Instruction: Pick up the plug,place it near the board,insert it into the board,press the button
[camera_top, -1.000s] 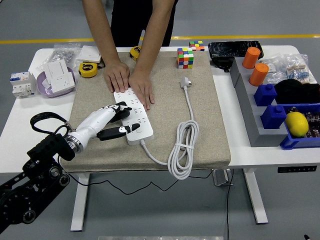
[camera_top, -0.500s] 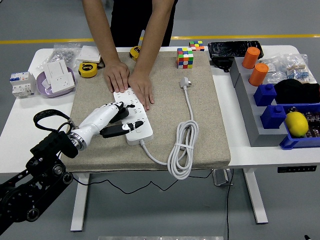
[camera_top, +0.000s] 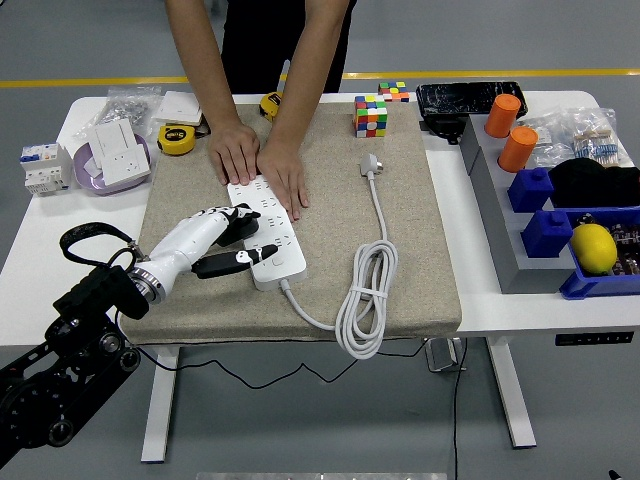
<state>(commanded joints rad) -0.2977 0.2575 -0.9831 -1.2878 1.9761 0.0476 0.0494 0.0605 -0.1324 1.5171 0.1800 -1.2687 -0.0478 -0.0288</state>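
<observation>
Beige mat (camera_top: 420, 260) on white table: left hand (camera_top: 215, 240), fingers loosely spread and grasping nothing, over board (camera_top: 268, 225) end at 9 o'clock, person's hands (camera_top: 262, 160) steadying it; plug (camera_top: 371, 165) already at the board, under the fingers; next, press button.

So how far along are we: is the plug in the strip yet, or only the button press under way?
Not everything looks finished. The plug is on the power strip, under the left hand, so pickup and placing are done. In hand: the left hand rests on the strip's near end, thumb stretched toward its button end; whether it presses is unclear. A person's hands pin the far end.
</observation>
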